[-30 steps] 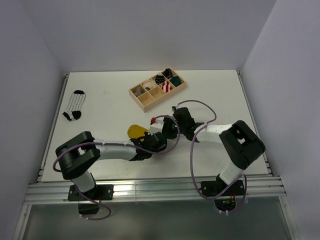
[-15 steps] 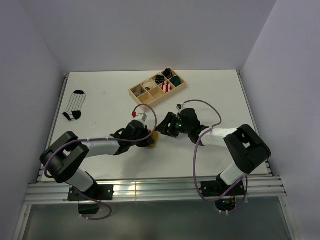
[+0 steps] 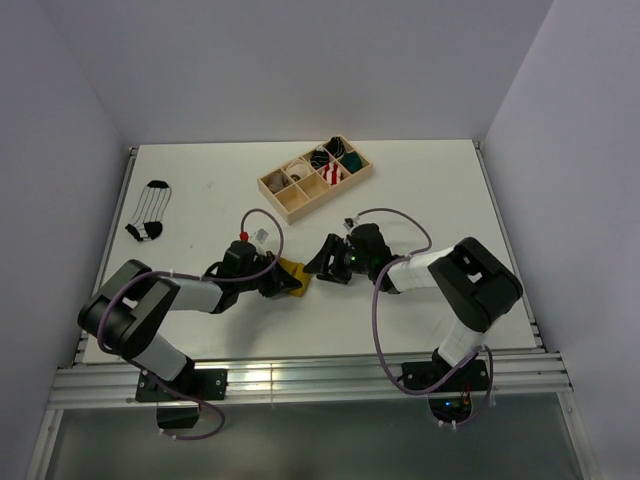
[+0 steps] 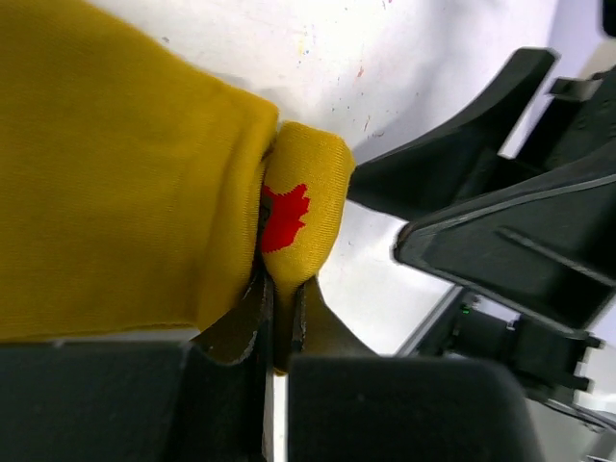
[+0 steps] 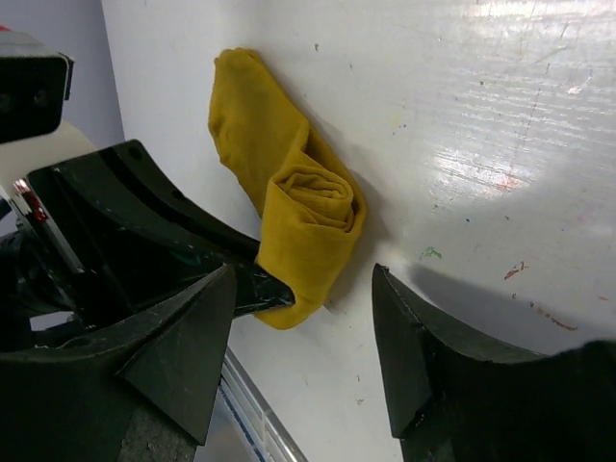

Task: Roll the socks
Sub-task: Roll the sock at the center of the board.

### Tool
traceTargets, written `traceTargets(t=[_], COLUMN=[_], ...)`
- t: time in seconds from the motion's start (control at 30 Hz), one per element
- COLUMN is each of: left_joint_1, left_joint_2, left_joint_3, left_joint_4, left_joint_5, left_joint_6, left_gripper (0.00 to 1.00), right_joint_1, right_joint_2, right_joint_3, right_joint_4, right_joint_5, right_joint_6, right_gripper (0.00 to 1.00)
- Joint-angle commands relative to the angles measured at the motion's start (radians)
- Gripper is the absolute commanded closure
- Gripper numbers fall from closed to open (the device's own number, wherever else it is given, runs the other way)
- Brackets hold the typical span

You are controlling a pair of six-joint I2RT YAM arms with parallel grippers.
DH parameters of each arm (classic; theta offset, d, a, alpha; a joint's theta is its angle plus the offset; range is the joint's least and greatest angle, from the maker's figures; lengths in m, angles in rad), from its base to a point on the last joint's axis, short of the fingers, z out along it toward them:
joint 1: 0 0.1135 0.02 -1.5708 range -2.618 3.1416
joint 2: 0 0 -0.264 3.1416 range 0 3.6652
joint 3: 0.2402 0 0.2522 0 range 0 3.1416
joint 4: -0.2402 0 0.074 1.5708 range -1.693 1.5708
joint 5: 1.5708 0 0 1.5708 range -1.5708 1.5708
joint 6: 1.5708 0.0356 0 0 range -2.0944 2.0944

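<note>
While half-rolled, mustard-yellow sock (image 5: 298,202) clamped in left gripper (image 4: 282,318), right gripper (image 5: 303,284) wide open just beside it.

Two arms at work, seen from above: L arm (image 3: 190,295) stretches low to the right, R arm (image 3: 440,265) low to the left, wrists nearly meeting mid-frame. L claw (image 3: 287,284) is clamped, fingers (image 4: 231,332) pinching a fold of yellow sock (image 4: 125,183). R claw (image 3: 322,262) faces it, close by, jaws spread wide, fingers (image 5: 173,346) well apart.
</note>
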Motion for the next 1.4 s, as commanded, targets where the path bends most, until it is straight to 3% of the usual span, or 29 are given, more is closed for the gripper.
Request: traceTargets(t=[0.0, 0.47, 0.67, 0.77, 0.8, 0.9, 0.93, 1.03, 1.13, 1.37], left_joint_1=[0.032, 0.056, 0.056, 0.056, 0.056, 0.052, 0.049, 0.016, -0.056, -0.35], left_joint_2=[0.029, 0.082, 0.148, 0.151, 0.123, 0.028, 0.001, -0.113, -0.214, -0.283], left_joint_3=[-0.028, -0.022, 0.004, 0.022, 0.026, 0.041, 0.045, 0.081, 0.114, 0.21], left_joint_4=[0.101, 0.101, 0.099, 0.057, 0.012, -0.116, -0.155, -0.3, -0.402, -0.491], left_joint_5=[0.088, 0.115, 0.134, 0.114, 0.08, -0.018, -0.049, -0.187, -0.349, -0.786], left_joint_6=[-0.054, -0.062, -0.048, -0.013, 0.013, 0.072, 0.086, 0.139, 0.181, 0.302], left_gripper=[0.99, 0.99, 0.99, 0.95, 0.91, 0.71, 0.6, 0.45, 0.37, 0.35], right_joint_1=[0.019, 0.042, 0.045, 0.047, 0.047, 0.047, 0.047, 0.05, 0.062, 0.096], right_joint_2=[0.029, 0.141, 0.164, 0.149, 0.137, 0.112, 0.109, 0.094, 0.079, 0.054], right_joint_3=[0.046, 0.112, 0.131, 0.137, 0.138, 0.149, 0.157, 0.178, 0.212, 0.296], right_joint_4=[0.042, 0.007, -0.013, -0.06, -0.074, -0.155, -0.171, -0.234, -0.313, -0.467], right_joint_5=[0.009, 0.038, 0.027, 0.051, 0.059, 0.082, 0.087, 0.107, 0.137, 0.199], right_joint_6=[-0.002, -0.028, -0.042, -0.067, -0.074, -0.101, -0.111, -0.122, -0.144, -0.153], right_gripper=[0.34, 0.4, 0.53, 0.72, 0.82, 0.96, 0.99, 1.0, 1.0, 1.0])
